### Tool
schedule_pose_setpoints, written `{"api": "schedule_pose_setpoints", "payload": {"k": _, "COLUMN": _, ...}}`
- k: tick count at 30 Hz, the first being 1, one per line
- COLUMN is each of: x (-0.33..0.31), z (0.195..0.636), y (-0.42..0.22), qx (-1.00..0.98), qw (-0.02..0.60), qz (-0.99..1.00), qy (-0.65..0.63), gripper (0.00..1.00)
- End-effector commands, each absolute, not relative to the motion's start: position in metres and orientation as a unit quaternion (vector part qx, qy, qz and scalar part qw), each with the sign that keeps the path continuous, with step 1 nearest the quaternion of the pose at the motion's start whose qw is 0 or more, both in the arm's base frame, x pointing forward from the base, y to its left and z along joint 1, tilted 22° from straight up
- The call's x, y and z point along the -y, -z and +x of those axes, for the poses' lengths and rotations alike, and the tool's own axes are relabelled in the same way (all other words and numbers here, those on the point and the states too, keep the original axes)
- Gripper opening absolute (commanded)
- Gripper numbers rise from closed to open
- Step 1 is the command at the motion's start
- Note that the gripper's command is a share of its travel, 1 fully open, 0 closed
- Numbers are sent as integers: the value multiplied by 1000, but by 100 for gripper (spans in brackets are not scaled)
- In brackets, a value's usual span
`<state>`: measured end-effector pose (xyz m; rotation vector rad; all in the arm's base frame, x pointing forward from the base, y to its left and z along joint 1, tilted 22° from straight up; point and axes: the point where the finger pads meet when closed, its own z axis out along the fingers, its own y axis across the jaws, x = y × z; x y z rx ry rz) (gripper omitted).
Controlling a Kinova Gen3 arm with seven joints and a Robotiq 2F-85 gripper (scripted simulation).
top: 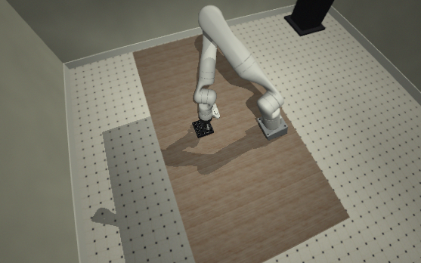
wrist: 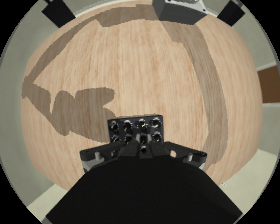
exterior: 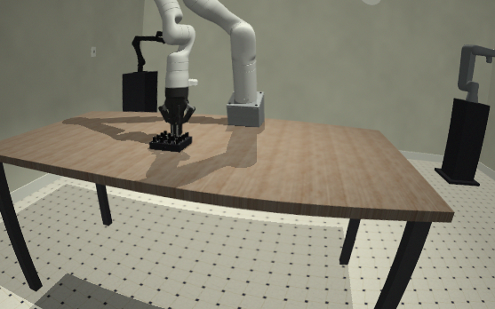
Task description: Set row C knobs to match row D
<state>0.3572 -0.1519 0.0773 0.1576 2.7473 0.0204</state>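
The black knob box point(top: 200, 134) point(exterior: 164, 146) point(wrist: 135, 119) stands on the table under the arm, its knobs upward. My gripper point(top: 208, 128) point(exterior: 176, 133) point(wrist: 143, 139) points straight down, with its fingertips low among the knobs. The fingers are close together and appear shut on one knob, in the third row from the box's upper edge in the wrist view. Two rows of knobs show beyond the fingers there; the fingers and gripper body hide much of the rest. Printed names, marks and most white lines are too small to read, and I cannot tell which side has the socket.
The arm's grey base point(top: 273, 130) point(exterior: 245, 114) point(wrist: 181, 12) is on the wooden table point(top: 256, 189) point(exterior: 310, 169) point(wrist: 156, 65), apart from the box. Neighbouring knobs stand close around the fingers. Arm shadows cross the table. Black pedestals stand on the floor beyond it.
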Motion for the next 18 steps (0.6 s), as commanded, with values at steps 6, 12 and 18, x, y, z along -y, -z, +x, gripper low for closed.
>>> {"api": "schedule_pose_setpoints", "payload": {"k": 6, "x": 152, "z": 357, "y": -77, "qx": -981, "qw": 191, "qz": 29, "qy": -2, "gripper": 8}}
{"api": "schedule_pose_setpoints", "payload": {"k": 12, "x": 152, "z": 357, "y": -77, "qx": -981, "qw": 191, "qz": 10, "qy": 2, "gripper": 8}}
{"api": "schedule_pose_setpoints", "payload": {"k": 18, "x": 152, "z": 357, "y": -77, "qx": -982, "qw": 191, "qz": -1, "qy": 4, "gripper": 8}}
